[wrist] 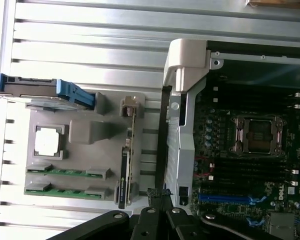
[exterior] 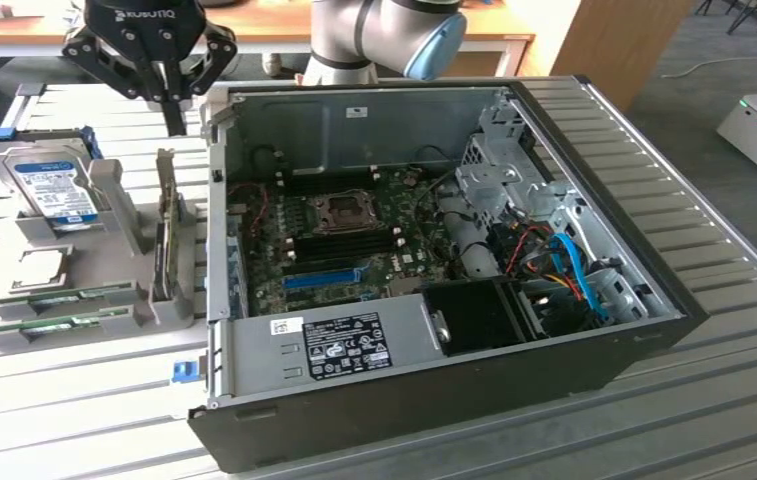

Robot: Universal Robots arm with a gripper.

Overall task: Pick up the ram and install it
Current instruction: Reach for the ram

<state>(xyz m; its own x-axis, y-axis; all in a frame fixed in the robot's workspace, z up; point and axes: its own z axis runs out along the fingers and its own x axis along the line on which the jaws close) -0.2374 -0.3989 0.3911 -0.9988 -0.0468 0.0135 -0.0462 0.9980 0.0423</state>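
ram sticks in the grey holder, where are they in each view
Exterior view: ram sticks, two side by side in the grey holder, low on the exterior view's left.
Wrist view: ram sticks in that holder, beside the square silver chip.
Shared landmark: the square silver chip next to them.

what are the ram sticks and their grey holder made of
The ram sticks look like green circuit board, matt, with pale markings. The grey holder looks like plastic: dull, even grey with rounded blocky shapes; possibly printed.
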